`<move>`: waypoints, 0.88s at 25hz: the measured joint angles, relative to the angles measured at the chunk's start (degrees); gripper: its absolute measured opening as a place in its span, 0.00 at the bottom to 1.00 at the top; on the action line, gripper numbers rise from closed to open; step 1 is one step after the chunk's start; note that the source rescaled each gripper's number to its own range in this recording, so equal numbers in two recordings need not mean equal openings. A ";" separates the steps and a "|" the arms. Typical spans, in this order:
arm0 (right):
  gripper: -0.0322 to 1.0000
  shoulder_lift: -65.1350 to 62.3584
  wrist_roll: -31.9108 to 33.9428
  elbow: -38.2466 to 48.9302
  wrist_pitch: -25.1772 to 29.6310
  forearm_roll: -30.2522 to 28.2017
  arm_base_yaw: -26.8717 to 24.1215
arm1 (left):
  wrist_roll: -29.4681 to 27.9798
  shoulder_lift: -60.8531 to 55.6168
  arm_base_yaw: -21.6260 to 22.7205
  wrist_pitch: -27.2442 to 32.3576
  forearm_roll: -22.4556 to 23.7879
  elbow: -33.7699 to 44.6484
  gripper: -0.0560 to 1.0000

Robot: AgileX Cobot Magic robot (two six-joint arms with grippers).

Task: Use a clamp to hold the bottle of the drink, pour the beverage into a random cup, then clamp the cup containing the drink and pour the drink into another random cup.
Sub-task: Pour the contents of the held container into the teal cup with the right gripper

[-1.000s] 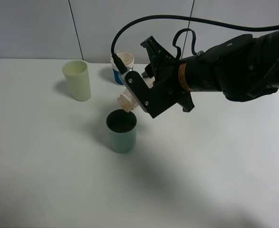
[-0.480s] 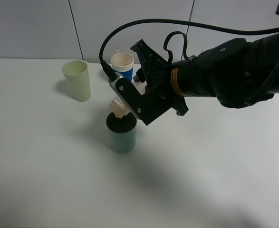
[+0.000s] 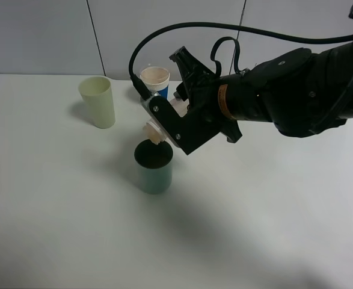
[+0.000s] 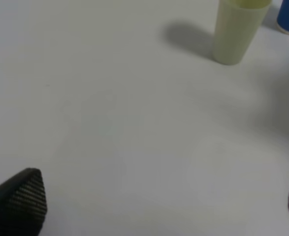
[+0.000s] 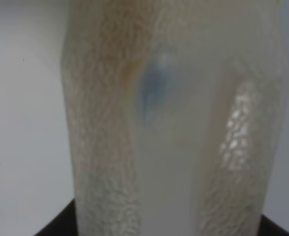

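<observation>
Right hand (image 3: 168,120) clamped on bottle (image 3: 154,132), slanting mouth-down over green cup (image 3: 154,167) (left hand (image 4: 156,201) spread apart)

The right claw (image 3: 160,128) covers most of the bottle (image 3: 151,133), leaving its neck and part of its body; in the wrist view it is blurred and cut off at both ends. The far blue cup (image 3: 156,80) sits partly behind the claw.

Item, right tool (image 3: 167,117) with bottle (image 3: 153,132): we logged it shifted left, mouth dipped toward the green cup (image 3: 154,173), then lifted slightly.
</observation>
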 joint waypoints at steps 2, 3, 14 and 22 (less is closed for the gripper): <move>0.07 0.00 -0.37 0.00 0.18 0.00 0.00 | 0.00 0.00 0.00 0.00 0.00 0.00 1.00; 0.07 0.00 -0.73 0.00 0.18 0.00 0.00 | 0.00 0.00 0.00 0.00 0.00 0.00 1.00; 0.07 0.00 -6.94 0.00 0.29 0.00 0.07 | 0.00 0.00 0.00 0.00 0.00 0.00 1.00; 0.07 0.00 -7.81 0.00 0.29 0.00 0.07 | 0.00 0.00 0.00 0.00 0.00 0.00 1.00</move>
